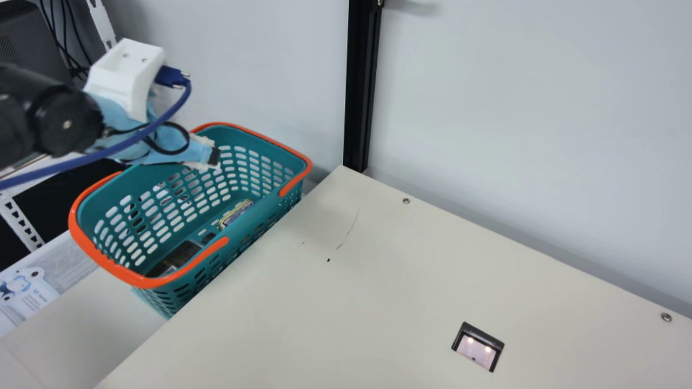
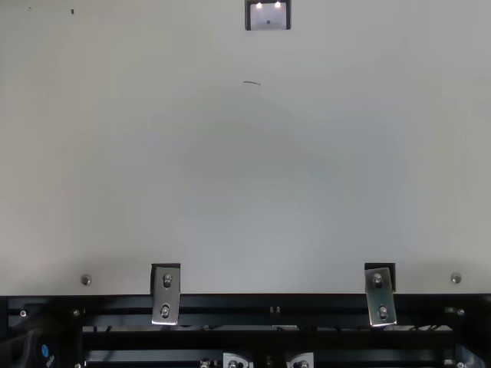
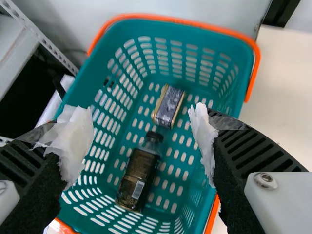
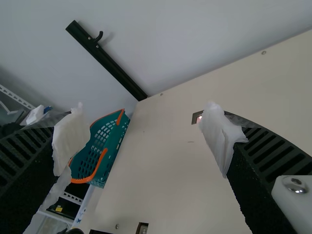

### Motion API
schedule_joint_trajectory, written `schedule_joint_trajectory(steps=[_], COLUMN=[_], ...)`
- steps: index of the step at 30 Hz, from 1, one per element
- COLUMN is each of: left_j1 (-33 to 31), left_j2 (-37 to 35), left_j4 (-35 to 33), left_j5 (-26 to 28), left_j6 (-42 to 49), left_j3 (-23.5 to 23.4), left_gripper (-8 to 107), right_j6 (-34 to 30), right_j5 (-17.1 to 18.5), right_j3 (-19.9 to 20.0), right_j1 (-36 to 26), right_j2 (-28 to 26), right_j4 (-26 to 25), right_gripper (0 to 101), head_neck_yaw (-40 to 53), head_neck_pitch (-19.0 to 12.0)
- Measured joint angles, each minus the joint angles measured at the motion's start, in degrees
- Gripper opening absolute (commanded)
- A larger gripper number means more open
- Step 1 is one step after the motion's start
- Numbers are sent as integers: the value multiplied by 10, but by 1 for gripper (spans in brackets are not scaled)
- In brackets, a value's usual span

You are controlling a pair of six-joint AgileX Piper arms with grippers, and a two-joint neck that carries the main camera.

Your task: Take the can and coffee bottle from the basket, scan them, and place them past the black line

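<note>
My left gripper stands open and empty above the basket; my right gripper, also open, is well apart from it. Can and coffee bottle lie inside; removal, scanning and placing appear outstanding.

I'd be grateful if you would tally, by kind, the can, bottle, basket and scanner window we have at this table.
Can: 1
Coffee bottle: 1
Basket: 1
Scanner window: 1
Total: 4
</note>
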Motion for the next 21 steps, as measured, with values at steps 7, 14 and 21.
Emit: schedule_joint_trajectory(steps=[7, 14, 21], left_j1=[23, 42, 61], left_j2=[128, 269, 398], left_j4=[-26, -61, -118], left_j5=[18, 36, 70], left_j6=[64, 145, 243], left_j3=[-73, -159, -264], left_gripper=[90, 90, 90], right_j6=[0, 0, 0], right_j5=[0, 0, 0], right_j3=[0, 0, 0], right_j1=[0, 0, 0], right_j2=[0, 0, 0], right_j4=[0, 0, 0], right_gripper=[101, 101, 101], head_neck_yaw=[0, 0, 0], head_neck_pitch=[0, 0, 3])
